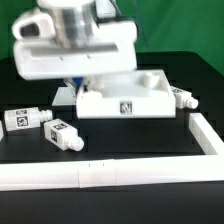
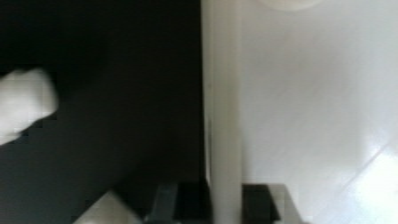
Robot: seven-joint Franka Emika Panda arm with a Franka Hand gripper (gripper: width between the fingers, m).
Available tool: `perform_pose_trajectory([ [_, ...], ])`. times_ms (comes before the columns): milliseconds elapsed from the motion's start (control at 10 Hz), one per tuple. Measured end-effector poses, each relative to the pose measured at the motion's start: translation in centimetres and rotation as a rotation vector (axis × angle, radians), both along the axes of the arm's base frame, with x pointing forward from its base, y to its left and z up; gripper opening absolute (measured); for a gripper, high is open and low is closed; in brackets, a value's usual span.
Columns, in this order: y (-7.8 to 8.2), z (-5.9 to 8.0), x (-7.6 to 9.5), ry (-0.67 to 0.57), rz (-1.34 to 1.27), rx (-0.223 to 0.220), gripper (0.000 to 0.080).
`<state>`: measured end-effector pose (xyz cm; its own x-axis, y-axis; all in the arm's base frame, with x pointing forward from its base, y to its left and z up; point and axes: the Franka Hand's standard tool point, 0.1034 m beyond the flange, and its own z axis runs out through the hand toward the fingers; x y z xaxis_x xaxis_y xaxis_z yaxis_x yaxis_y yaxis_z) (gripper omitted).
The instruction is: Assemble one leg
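The large white square panel (image 1: 125, 95) is held in my gripper above the middle of the black table, with a tag on its front edge. In the wrist view its edge (image 2: 222, 120) runs straight between my gripper's (image 2: 222, 203) two dark fingers (image 2: 178, 203), which close on it from both sides; a round corner hole (image 2: 285, 5) shows at the far end. In the exterior view the arm's white hand (image 1: 75, 50) hangs over the panel's left part and hides all but the fingertips. Two legs (image 1: 22, 120) (image 1: 62, 133) lie loose left of the panel. A third leg (image 1: 183, 98) lies at its right end.
A low white rail (image 1: 100, 175) runs along the table's front and turns up the exterior view's right side (image 1: 205, 135). A further small white part (image 1: 64, 96) lies at the panel's left back corner, half hidden.
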<state>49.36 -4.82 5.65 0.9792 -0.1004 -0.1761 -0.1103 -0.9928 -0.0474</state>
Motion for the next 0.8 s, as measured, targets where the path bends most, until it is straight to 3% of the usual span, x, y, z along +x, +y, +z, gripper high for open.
perform_pose_trajectory([
  [100,-0.1,0.4,0.3,-0.010,0.017,0.004,0.0054],
  [600,-0.2,0.1,0.3,-0.007,0.021,0.000,0.0054],
  [700,-0.1,0.1,0.9,-0.013,0.028,-0.003,0.0054],
  [800,0.2,1.1,2.8,-0.028,0.045,-0.006,0.0054],
])
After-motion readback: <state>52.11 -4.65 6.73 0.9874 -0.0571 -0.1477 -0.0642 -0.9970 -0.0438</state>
